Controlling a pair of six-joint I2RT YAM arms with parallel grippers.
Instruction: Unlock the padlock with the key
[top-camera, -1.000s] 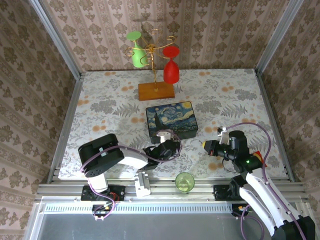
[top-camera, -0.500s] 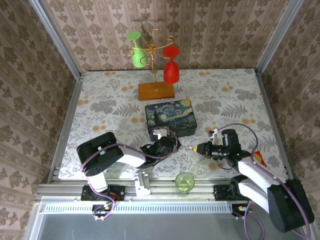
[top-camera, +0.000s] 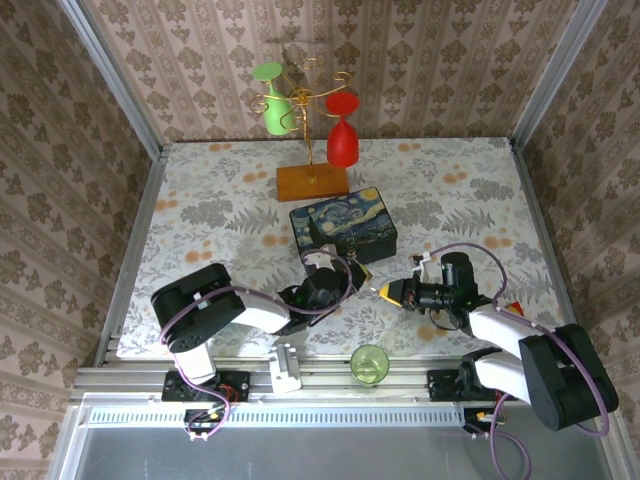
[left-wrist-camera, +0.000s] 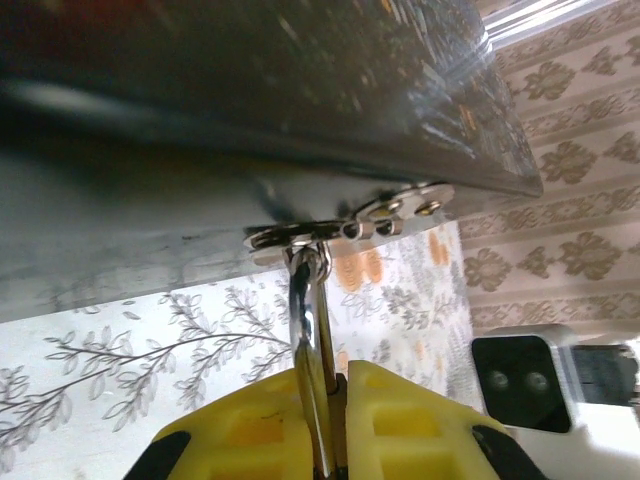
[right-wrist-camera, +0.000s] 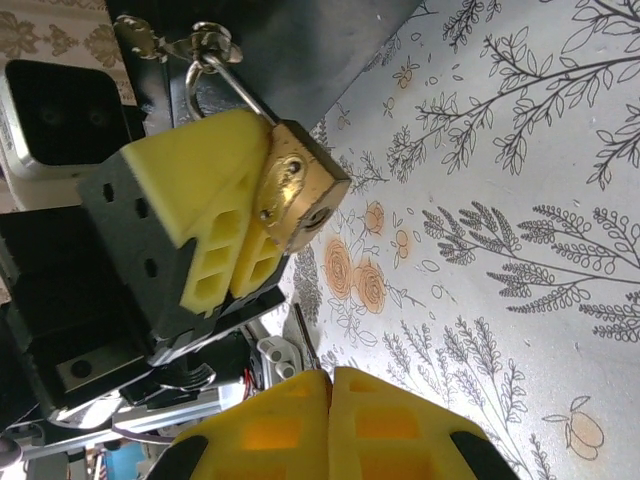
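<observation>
The small brass padlock (right-wrist-camera: 296, 193) hangs by its thin silver shackle (left-wrist-camera: 310, 325) from the metal hasp (left-wrist-camera: 345, 229) on the front of the dark starry-night box (top-camera: 343, 228). My left gripper (top-camera: 333, 284) is shut on the padlock's body, its yellow fingers (right-wrist-camera: 205, 190) pinching both faces. The keyhole end points toward my right gripper (top-camera: 384, 290), which is shut on the key (right-wrist-camera: 304, 342). Only the key's thin dark blade sticks out of the pads. The blade tip is a short way from the padlock, not touching it.
A wooden stand (top-camera: 313, 181) with a green and a red glass is behind the box. A green cup (top-camera: 370, 362) sits at the near edge between the arms. A red-and-yellow packet (top-camera: 514, 309) lies beside the right arm.
My right gripper has swung left with the key, toward the padlock. The left gripper has tightened on the padlock, and the box has shifted slightly back and left.
</observation>
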